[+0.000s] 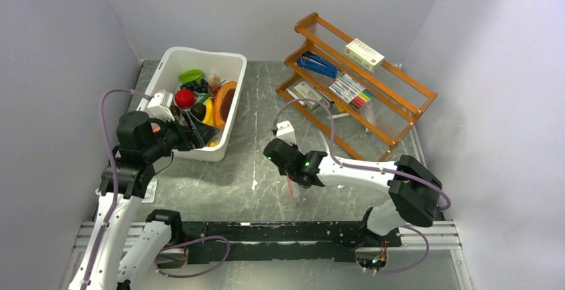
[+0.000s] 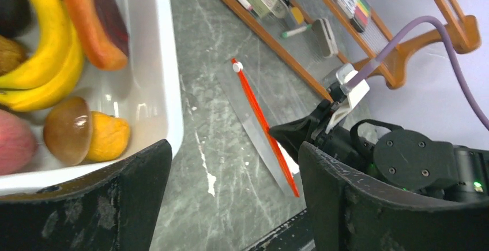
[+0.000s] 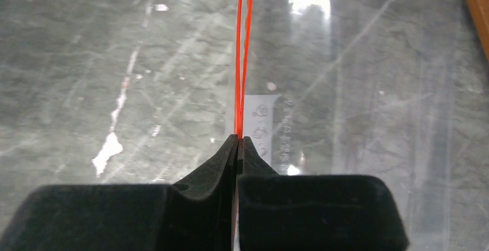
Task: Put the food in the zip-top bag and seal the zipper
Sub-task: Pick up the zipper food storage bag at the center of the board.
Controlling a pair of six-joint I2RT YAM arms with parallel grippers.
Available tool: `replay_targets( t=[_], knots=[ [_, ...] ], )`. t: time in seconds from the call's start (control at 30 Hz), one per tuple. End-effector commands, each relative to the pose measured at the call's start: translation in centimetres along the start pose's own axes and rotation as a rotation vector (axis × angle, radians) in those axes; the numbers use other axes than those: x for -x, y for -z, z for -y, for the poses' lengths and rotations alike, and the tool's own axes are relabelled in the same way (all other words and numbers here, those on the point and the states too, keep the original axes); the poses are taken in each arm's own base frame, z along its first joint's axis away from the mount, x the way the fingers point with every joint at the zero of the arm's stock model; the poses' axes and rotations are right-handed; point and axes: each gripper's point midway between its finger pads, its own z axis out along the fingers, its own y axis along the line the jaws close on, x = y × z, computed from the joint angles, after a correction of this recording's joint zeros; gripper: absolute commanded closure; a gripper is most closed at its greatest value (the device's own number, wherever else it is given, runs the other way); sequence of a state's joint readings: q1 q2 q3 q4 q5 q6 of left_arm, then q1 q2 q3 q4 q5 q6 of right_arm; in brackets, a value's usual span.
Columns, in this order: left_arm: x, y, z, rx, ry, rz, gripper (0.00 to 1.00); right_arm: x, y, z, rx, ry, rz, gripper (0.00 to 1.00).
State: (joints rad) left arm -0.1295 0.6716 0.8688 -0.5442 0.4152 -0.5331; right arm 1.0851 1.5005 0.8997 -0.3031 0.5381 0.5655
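We are at the bag-handling step, with no food packed yet. The right gripper [image 3: 239, 141] has its fingers pressed together on the orange-red zipper [image 3: 243, 43], pinching the strip near its middle, away from the small white slider tab [image 2: 237, 67]. The clear bag [image 3: 357, 89] lies flat on the table [image 3: 86, 60] between the white tub [image 2: 167, 60] and the wooden rack [image 1: 373, 103], its white label just beside the pinch. In the right wrist view the strip shows as two thin red lines running side by side, so we judge the mouth is not sealed, though we cannot tell how far it parts. The food all sits in the tub: the bananas [image 2: 52, 60], the orange-rimmed slab [image 2: 92, 20] and some round fruits near the tub's corner. The left gripper [image 2: 233, 158] hangs at the tub's near edge with its fingers spread wide and nothing between them. Next, we think the right arm has to lift its edge of the mouth so the bag gapes. The left arm should then reach into the tub and close on one piece. The thin strip could slip from the pinch, so a slow lift seems wise.
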Motion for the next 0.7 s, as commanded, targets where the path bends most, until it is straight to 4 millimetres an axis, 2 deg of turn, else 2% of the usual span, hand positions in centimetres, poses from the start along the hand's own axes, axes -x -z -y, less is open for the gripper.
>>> replay_targets(
  t=[0.0, 0.03, 0.17, 0.33, 0.53, 0.67],
  knots=[
    [-1.3, -1.3, 1.3, -0.129, 0.045, -0.071, 0.22, -0.1, 0.3, 2.2, -0.010, -0.077, 0.020, 1.00],
    [-1.6, -1.7, 1.6, -0.154, 0.074, -0.087, 0.24, 0.6, 0.7, 2.2, 0.022, -0.108, 0.047, 1.00],
    [-3.6, -3.6, 2.5, -0.251, 0.181, -0.132, 0.33, 0.8, 1.3, 2.0, 0.150, -0.191, 0.094, 1.00],
    [-6.8, -6.6, 3.7, -0.238, 0.204, -0.248, 0.34, 1.5, 2.5, 0.7, 0.327, -0.281, 0.165, 1.00],
    [-10.7, -10.6, 6.0, -0.228, 0.229, -0.370, 0.40, 0.6, 1.8, 1.4, 0.348, -0.354, 0.152, 1.00],
    [-13.1, -13.0, 6.8, -0.180, 0.220, -0.435, 0.43, 0.1, 1.6, 2.6, 0.349, -0.396, 0.159, 1.00]
  ],
)
